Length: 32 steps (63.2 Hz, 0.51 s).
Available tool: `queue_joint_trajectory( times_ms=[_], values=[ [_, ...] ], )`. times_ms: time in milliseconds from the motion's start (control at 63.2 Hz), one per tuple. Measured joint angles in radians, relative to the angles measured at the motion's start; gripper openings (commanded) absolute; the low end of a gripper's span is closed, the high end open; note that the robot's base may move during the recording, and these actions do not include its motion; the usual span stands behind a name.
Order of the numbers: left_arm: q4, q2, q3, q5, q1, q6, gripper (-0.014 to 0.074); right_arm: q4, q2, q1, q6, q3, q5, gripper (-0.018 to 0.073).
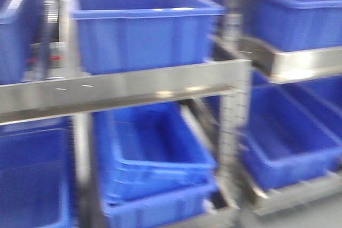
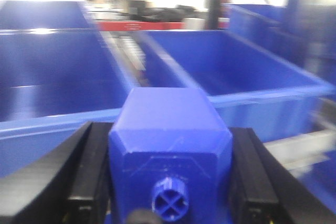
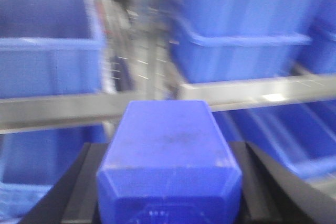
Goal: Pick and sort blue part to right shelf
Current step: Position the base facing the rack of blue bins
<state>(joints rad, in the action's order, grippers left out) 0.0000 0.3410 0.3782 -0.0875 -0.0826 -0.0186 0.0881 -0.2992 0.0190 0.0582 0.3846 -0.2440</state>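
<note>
My right gripper (image 3: 169,153) is shut on a deep-blue block with sloped shoulders, the blue part (image 3: 168,129); its near end with the cap is cut off by the frame edge. It hangs in front of a steel shelf rail (image 3: 252,92) with blue bins (image 3: 236,51) above and below. My left gripper (image 2: 169,148) is shut on another blue block (image 2: 168,114) with a small round knob, held before an open blue bin (image 2: 231,72). The right shelf (image 1: 299,63) shows in the front view, which shows neither gripper.
The front view is blurred. A nearer steel rack (image 1: 123,86) carries a large blue bin (image 1: 144,25), with stacked bins (image 1: 155,153) below. In the left wrist view a second bin (image 2: 52,72) lies left of a white roller track (image 2: 126,51).
</note>
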Motion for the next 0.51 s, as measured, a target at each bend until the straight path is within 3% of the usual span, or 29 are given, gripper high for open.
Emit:
queue_joint_trajectory(
  times_ms=[507],
  values=[
    [0.0, 0.0, 0.0, 0.0, 0.0, 0.0, 0.0384, 0.0, 0.0, 0.0, 0.0, 0.0, 0.0, 0.0393]
  ],
)
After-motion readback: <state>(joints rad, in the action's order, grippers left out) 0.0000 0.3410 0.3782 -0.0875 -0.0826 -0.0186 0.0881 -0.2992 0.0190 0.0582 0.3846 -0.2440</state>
